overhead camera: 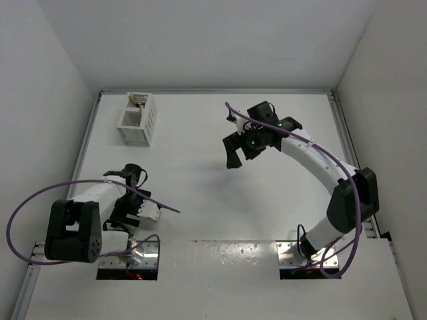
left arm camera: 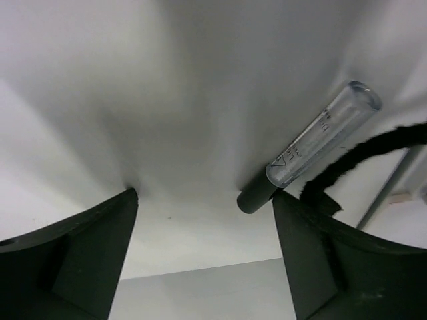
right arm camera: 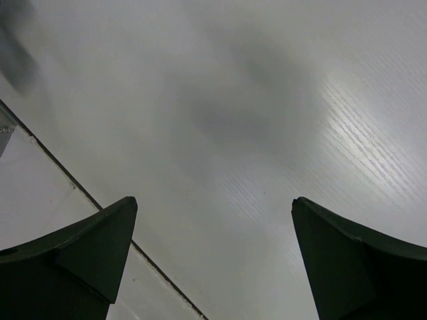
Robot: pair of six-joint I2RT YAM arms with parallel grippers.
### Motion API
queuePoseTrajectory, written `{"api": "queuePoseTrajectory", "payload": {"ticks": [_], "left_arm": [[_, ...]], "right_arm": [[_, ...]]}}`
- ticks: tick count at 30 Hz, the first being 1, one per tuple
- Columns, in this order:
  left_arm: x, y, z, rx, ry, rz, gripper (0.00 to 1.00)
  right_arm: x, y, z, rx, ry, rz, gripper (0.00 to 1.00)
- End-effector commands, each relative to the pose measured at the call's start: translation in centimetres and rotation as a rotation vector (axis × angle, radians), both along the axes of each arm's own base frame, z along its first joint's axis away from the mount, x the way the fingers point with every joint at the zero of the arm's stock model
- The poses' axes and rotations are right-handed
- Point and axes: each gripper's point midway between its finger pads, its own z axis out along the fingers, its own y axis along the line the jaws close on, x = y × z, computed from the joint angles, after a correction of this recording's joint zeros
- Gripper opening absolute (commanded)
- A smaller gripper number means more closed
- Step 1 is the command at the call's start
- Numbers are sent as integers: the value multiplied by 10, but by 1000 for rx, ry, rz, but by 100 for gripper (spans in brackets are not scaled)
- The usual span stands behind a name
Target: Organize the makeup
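Observation:
A short tube [left arm camera: 313, 145] with a clear cap and a black end lies on the white table, its black end just beside my left gripper's right fingertip. My left gripper [left arm camera: 203, 195] is open and empty, low over the table; in the top view it [overhead camera: 128, 173] sits at the near left and hides the tube. A white slotted box [overhead camera: 137, 121] stands at the far left with a few thin sticks [overhead camera: 137, 101] poking out of its back compartment. My right gripper [overhead camera: 235, 156] is open and empty above the middle of the table, as the right wrist view [right arm camera: 213, 200] shows.
White walls enclose the table on three sides. A purple cable [overhead camera: 160, 203] loops from the left arm across the table's near left. A dark seam [right arm camera: 80, 193] in the table surface runs under the right gripper's left finger.

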Motion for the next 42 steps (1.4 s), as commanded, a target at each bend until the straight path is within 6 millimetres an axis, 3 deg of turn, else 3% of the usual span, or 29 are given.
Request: {"api": "queuePoseTrajectory", "payload": {"ticks": [1,4,6,9,15,28,35,38,42], "left_arm": [[-14,-10,-23,-51,43,-34,86],[-16,-12,-29,-63,29,-13,78],[-7,-14,-30,-75,-10,-1,70],[-3,-16,-31,-77,-35,-13,65],[27,-26,-27,-124,-143,5,59],[39,-41,-27,-176,-157,-13,37],[37,-45,-25,-181,-113,-53,35],[37,-54,-21,-231,-85,-73,39],[34,-52,-15,-236,-12,-107,48]], "right_arm": [[8,6,14,-2,-20,5,100],[8,9,13,-11,-5,9,100],[11,10,16,-7,-12,9,100],[14,12,18,-5,-15,11,100],[15,15,17,-12,-9,26,100],[10,9,12,-36,-19,46,100],[4,2,12,-32,-55,44,100],[3,-3,11,-32,-72,48,100],[-1,-10,5,-37,-75,45,100]]}}
